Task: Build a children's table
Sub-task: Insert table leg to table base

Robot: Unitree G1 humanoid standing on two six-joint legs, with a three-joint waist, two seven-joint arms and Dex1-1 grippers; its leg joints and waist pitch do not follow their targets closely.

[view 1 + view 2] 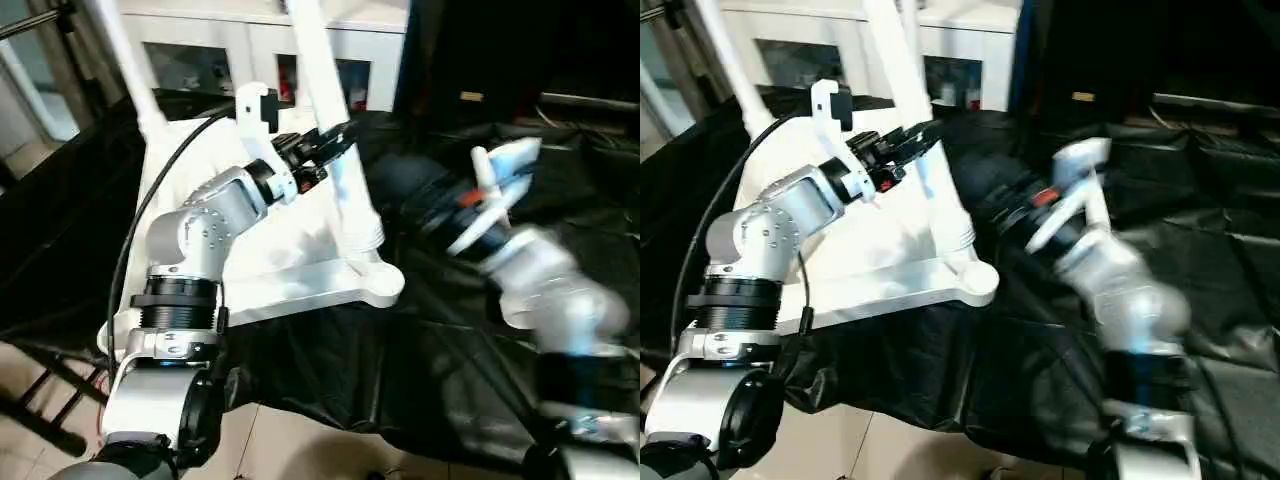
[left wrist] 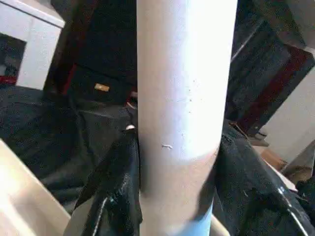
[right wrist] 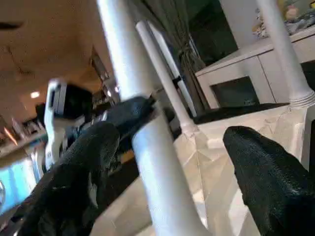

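Head views: the white ribbed plastic tabletop (image 1: 290,270) lies upside down on a desk draped in black cloth (image 1: 400,360), a long white tapered tubular leg (image 1: 335,140) standing in its near corner socket. Left wrist view: the left hand (image 1: 335,138) is clenched around this leg. Right wrist view: the right hand (image 3: 172,167) is spread, released, its fingers (image 3: 268,177) either side of the leg, grasping nothing.

You see one white tabletop (image 1: 300,285) lying underside up at centre left. Three white legs (image 3: 147,162) stand in its corner sockets in the right wrist view. Two grippers: the left gripper (image 1: 325,145) upper centre, the right gripper (image 3: 167,167) just below and to the right of it.
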